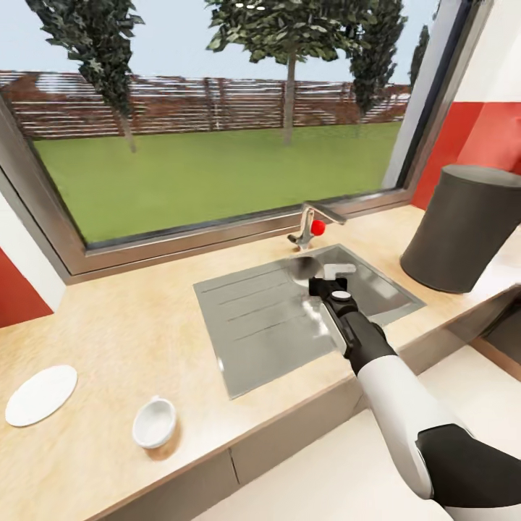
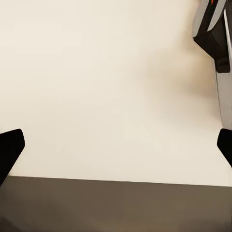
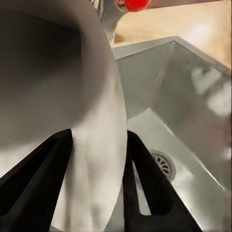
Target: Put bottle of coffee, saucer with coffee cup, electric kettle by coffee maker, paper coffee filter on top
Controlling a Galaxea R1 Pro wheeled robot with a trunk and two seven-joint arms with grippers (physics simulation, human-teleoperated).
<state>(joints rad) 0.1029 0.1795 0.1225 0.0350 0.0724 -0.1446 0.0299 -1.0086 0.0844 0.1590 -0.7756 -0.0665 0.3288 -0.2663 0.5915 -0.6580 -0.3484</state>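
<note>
coffee cup (image 1: 154, 422) near tabletop (image 1: 116, 333) edge, beside saucer (image 1: 41, 394) | right gripper (image 3: 96, 145) fingers pinching paper coffee filter (image 3: 92, 121) over sink (image 1: 289, 318) | left gripper (image 2: 116, 145) fingers spread

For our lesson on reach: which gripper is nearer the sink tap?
Right. The right gripper hangs over the sink basin just before the tap, holding the paper coffee filter. The left gripper faces a plain pale surface, its distance unclear.
</note>
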